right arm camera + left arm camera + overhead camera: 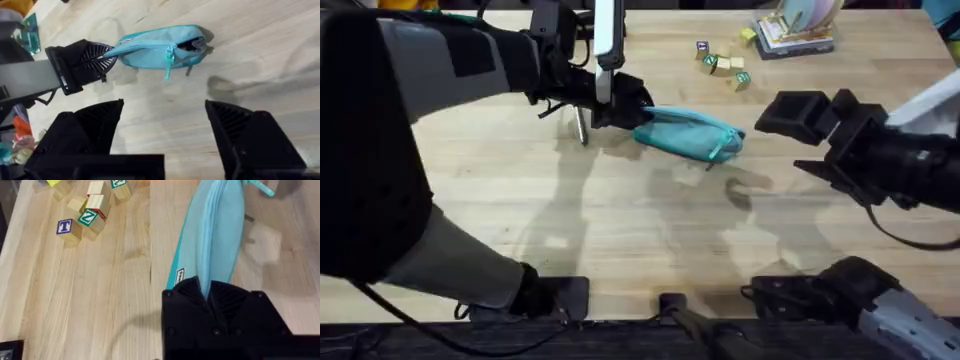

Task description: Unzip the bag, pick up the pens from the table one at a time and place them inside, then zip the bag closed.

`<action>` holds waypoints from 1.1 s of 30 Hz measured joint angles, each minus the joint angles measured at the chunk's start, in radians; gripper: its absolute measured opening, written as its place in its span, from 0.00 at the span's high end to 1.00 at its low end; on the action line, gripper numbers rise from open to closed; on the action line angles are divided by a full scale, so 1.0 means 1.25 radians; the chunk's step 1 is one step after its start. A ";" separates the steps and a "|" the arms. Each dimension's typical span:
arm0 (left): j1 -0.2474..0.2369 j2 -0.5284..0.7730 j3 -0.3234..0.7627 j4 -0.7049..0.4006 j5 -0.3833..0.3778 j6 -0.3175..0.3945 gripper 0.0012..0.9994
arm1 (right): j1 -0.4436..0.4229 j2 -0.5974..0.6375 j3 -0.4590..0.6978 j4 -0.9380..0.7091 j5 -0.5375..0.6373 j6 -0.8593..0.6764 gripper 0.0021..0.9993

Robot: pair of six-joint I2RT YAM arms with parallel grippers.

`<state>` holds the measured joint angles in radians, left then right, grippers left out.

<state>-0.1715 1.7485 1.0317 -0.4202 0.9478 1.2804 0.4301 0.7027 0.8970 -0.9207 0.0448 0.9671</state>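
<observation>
The bag [688, 133] is held over the tabletop [620, 220], one end pinched in the left pincer [628, 108]. A pen [580, 125] stands beside that pincer. Lettered blocks [722, 64] lie beyond the bag. The right pincer [162, 132] hangs wide open, empty, near the bag's zipper pull [169, 62].

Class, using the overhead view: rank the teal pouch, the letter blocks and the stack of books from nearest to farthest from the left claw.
1. Teal pouch: its end is clamped in the left claw.
2. Letter blocks: beyond the pouch, toward the table's far edge.
3. Stack of books: far right corner.
</observation>
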 joint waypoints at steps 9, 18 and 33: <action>0.000 0.000 0.000 0.000 0.000 0.000 0.96 | 0.000 0.109 0.000 0.031 -0.007 0.034 0.01; 0.000 0.000 0.000 0.000 0.000 0.000 0.96 | 0.004 0.209 0.000 0.091 -0.042 0.044 0.06; 0.000 0.000 0.000 0.000 0.000 0.000 0.96 | 0.005 0.376 0.000 0.171 -0.047 0.064 0.13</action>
<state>-0.1715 1.7485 1.0317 -0.4202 0.9478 1.2808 0.4366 1.1728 0.8970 -0.7071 -0.0143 1.0470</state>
